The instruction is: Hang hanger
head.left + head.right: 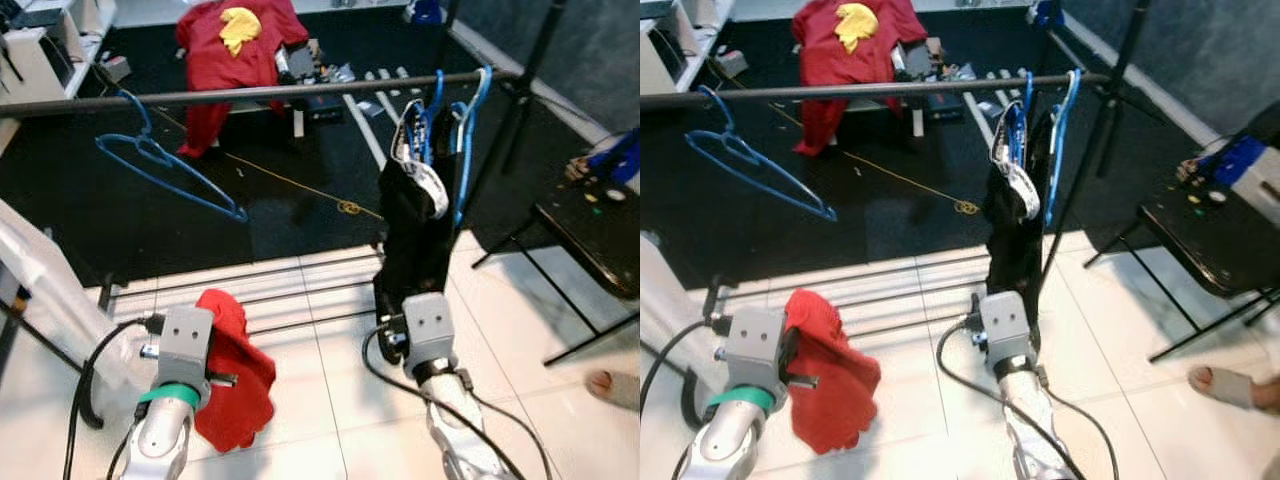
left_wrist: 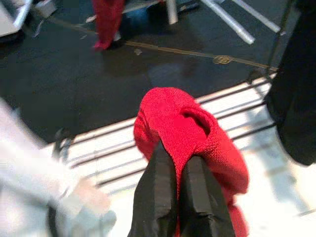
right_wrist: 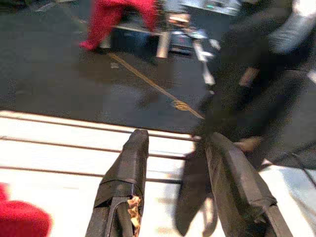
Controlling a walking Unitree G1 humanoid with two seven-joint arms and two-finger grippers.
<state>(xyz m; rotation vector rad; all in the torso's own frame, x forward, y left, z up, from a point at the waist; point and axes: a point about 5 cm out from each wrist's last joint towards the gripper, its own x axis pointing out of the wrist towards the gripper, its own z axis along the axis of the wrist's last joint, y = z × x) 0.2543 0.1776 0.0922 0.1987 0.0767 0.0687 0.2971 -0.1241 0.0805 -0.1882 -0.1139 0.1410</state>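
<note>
The floor [image 1: 330,400] is white tile near the robot and changes to a dark carpet [image 1: 120,220] further away; metal strips lie along the border between them. A dark rail [image 1: 250,94] runs across the scene at the height of the upper part of the head views.

Near the left end of the rail hangs an empty blue hanger [image 1: 160,165], tilted, with its hook over the rail. Near the right end hang two more blue hangers [image 1: 462,130] close together, and a black garment [image 1: 415,230] falls from them down almost to the tile. Between the two groups the rail is bare.

At the right stands a black tripod [image 1: 525,90] behind the rail, and a dark folding chair [image 1: 590,235] with small objects on it. A person's foot [image 1: 612,388] in a sandal is at the right edge. Behind, on the carpet, red clothes [image 1: 235,55] lie over a low stand.

The left claw [image 2: 177,192] is closed on a red cloth [image 1: 235,370], which hangs from it above the tile. The right claw [image 3: 180,192] is open and holds nothing; it is just beside the lower part of the black garment.
</note>
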